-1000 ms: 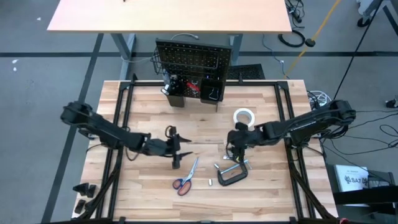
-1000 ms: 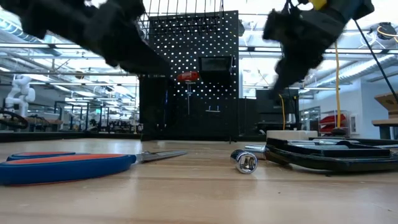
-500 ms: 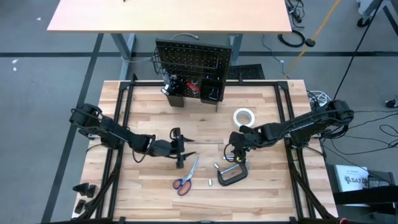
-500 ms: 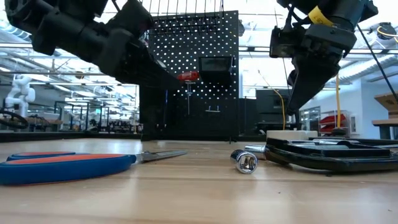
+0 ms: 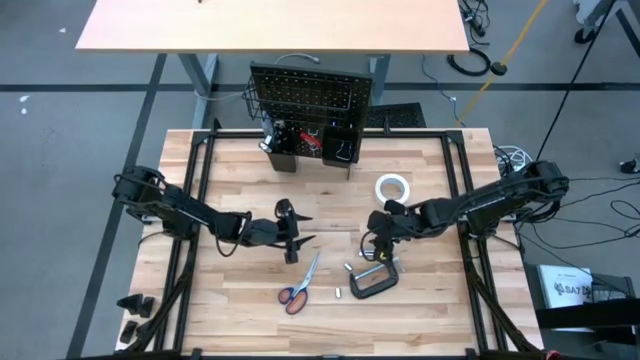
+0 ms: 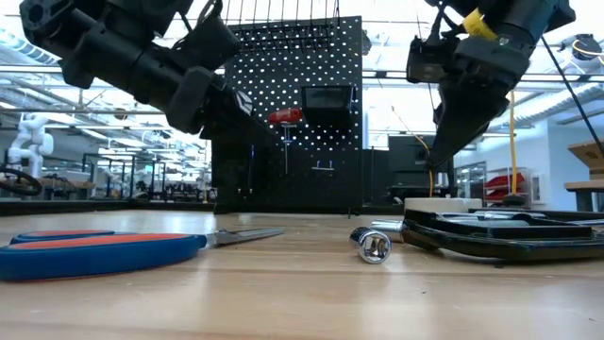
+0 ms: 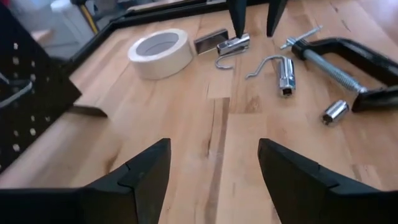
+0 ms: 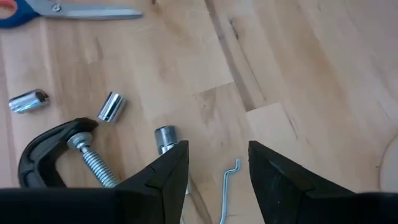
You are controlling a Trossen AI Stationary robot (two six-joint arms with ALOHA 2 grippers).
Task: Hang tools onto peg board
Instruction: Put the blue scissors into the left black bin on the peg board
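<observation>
The black peg board (image 5: 310, 95) stands at the table's far edge, with bins (image 5: 300, 148) along its foot and a red screwdriver (image 6: 285, 116) on it. Orange-handled scissors (image 5: 298, 283), a black C-clamp (image 5: 375, 281), a long silver socket (image 7: 285, 73) and loose sockets (image 8: 112, 106) lie flat on the tabletop. A white tape roll (image 5: 393, 187) lies flat farther back. My left gripper (image 5: 297, 233) is open and empty, level above the table's middle. My right gripper (image 5: 375, 243) is open and points down over a wire hook (image 8: 229, 185) by the long socket, clear of the table.
A small silver clip (image 7: 231, 45) lies near the tape roll, under my right gripper's fingers. Bare wood lies between the two grippers and along the left half of the table. A black frame rail (image 5: 200, 180) runs along the table's sides.
My left gripper has barely moved and has stayed open. My right gripper has come down a little toward the long socket and clamp. The tools have not moved.
</observation>
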